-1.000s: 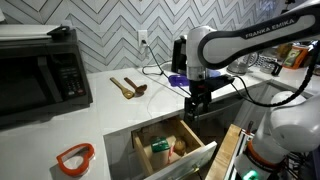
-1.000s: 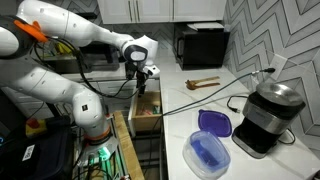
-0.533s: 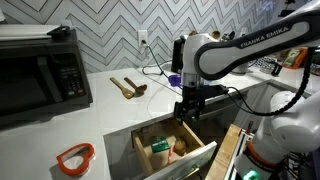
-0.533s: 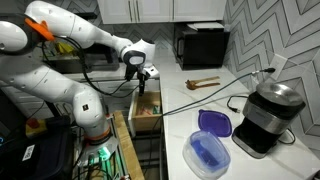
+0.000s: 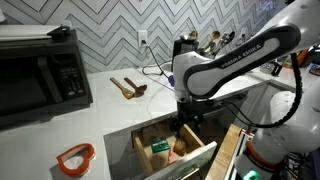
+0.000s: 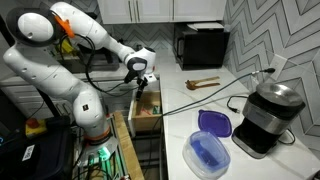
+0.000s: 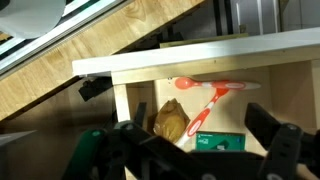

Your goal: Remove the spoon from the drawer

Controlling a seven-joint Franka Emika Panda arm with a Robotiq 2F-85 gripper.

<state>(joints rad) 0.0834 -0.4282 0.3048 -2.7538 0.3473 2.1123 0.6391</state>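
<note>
The fingers (image 7: 268,138) spread apart above the drawer (image 7: 250,62); spoon (image 7: 208,110) lies between them.

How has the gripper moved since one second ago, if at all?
Yes: the gripper has come down and slightly left, toward the open drawer.

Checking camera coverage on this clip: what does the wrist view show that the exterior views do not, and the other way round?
Only the wrist view clearly shows the spoon, lying inside the drawer ahead of the open gripper. Only an exterior view shows the things on the counter: the microwave, the wooden utensils and the ring-shaped holder. Both share the open drawer, the green box in it, and the gripper hanging over it.
</note>
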